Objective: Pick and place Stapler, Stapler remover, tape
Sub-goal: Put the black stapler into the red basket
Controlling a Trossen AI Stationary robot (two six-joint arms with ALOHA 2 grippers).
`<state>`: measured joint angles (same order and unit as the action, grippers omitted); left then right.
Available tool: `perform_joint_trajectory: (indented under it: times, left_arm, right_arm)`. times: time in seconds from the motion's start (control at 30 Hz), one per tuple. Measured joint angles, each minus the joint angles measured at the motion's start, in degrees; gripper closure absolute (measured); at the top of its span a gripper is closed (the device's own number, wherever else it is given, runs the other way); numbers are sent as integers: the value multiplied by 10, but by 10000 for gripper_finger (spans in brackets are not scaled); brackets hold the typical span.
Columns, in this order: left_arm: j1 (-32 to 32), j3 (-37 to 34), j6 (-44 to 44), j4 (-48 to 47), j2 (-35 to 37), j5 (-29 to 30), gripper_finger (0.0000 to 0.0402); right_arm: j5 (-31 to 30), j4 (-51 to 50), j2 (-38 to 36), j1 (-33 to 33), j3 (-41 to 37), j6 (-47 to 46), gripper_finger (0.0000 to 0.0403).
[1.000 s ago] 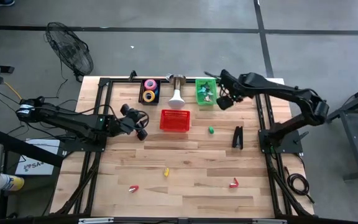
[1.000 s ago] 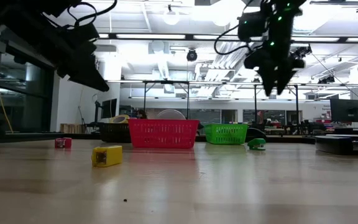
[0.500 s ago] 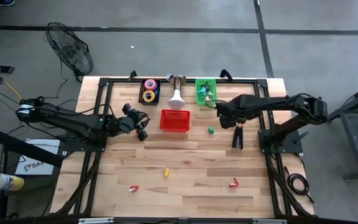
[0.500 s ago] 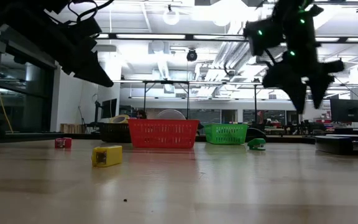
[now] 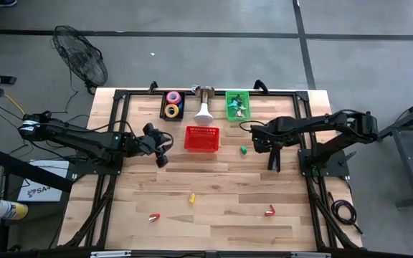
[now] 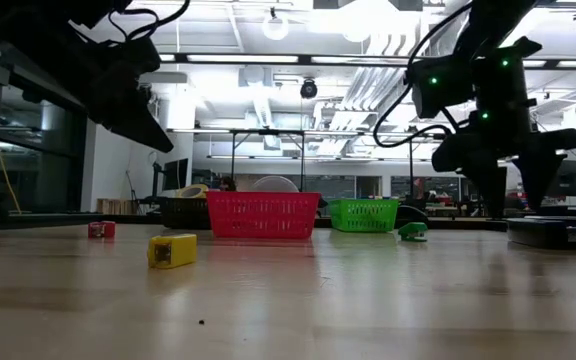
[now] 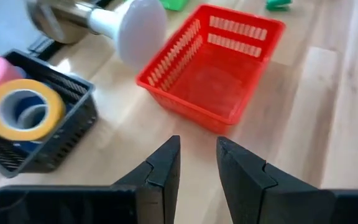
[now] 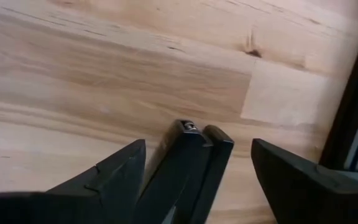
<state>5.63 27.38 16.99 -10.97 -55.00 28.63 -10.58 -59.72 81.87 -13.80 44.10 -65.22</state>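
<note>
The right gripper [image 5: 271, 146], jaws open wide, is hovering right of frame centre, straddling the black stapler [image 5: 274, 159], whose length is running up-down. The left gripper's [image 7: 197, 163] jaws are standing narrowly apart, empty.

Red basket [image 5: 201, 139], green basket [image 5: 237, 104], black floor fan [image 5: 81, 61] beside wooden table [image 5: 214, 208].

Right pincer [image 6: 516, 196] hangs over black stapler [image 6: 556, 232].

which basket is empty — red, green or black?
The red plastic basket at the table's middle: its bottom shows bare. The black basket holds rolls of tape, and the green basket holds small coloured pieces.
</note>
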Motion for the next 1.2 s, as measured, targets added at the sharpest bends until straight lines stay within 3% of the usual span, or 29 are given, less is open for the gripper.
perform_joint_trajectory:
  times: [0.13, 0.7, 1.0, 1.2]
  left_arm:
    - [0, 0, 0, 1, 0, -27, 300]
    - [0, 0, 0, 1, 0, -28, 300]
    - [0, 0, 0, 2, 0, -28, 300]
    - [0, 0, 0, 1, 0, -27, 300]
  right_arm:
    - [4, 1, 0, 2, 0, -16, 105]
    - [10, 13, 0, 68, -2, -132, 96]
    - [49, 121, -2, 69, -92, -157, 96]
    - [54, 130, -1, 68, -91, -139, 96]
